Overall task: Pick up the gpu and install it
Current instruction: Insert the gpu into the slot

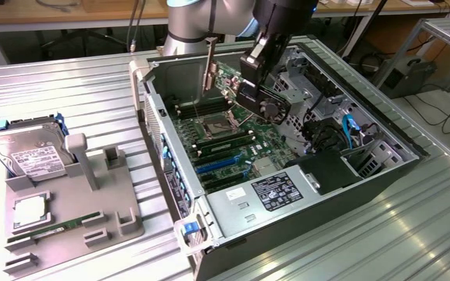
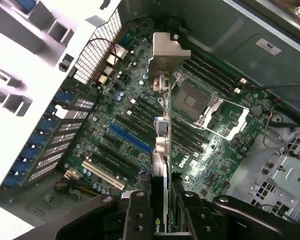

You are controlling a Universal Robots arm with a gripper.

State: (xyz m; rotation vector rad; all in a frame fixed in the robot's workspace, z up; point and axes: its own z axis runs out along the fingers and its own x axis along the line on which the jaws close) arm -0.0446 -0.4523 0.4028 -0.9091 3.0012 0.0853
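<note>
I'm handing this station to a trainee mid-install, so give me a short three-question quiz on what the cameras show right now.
1. True or false: the tool is shut on the gpu.
2. What lies below the held gpu? A) the motherboard inside the open computer case; B) a keyboard; C) a cardboard box.
3. Fill in: on the grey fixture at the exterior view's left, the silver boxy part with a white label is the ____.

Key: 1 true, the card sits edge-on between the tool's fingers. 2 A. 3 hard drive.
</note>
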